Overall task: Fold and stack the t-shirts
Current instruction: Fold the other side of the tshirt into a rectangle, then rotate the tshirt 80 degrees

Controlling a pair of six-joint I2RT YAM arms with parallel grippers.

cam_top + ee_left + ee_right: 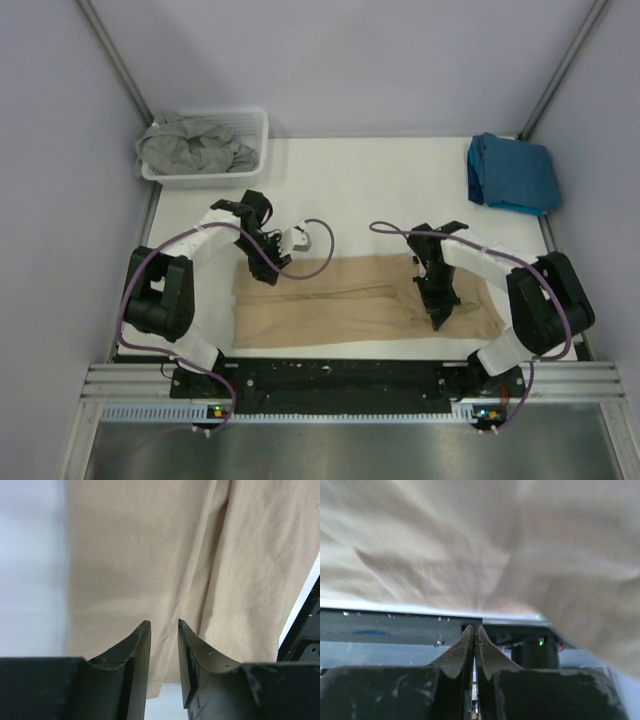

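A pair of tan trousers lies spread flat across the near half of the white table. My left gripper (266,272) hovers over its left part, slightly open and empty (164,623). The cloth (150,555) and its hem lie beyond the fingertips. My right gripper (438,318) is over the trousers' right part, its jaws shut (474,626) with no cloth showing between them. Blurred tan cloth (470,540) fills the top of that view. A teal-blue shirt (513,172) lies folded at the back right. A grey-green shirt (195,145) lies crumpled in the basket.
The white slatted basket (255,120) stands at the back left corner. A black rail (330,380) runs along the near edge between the arm bases, and also shows in the right wrist view (395,625). Lilac walls close in the table's sides and back.
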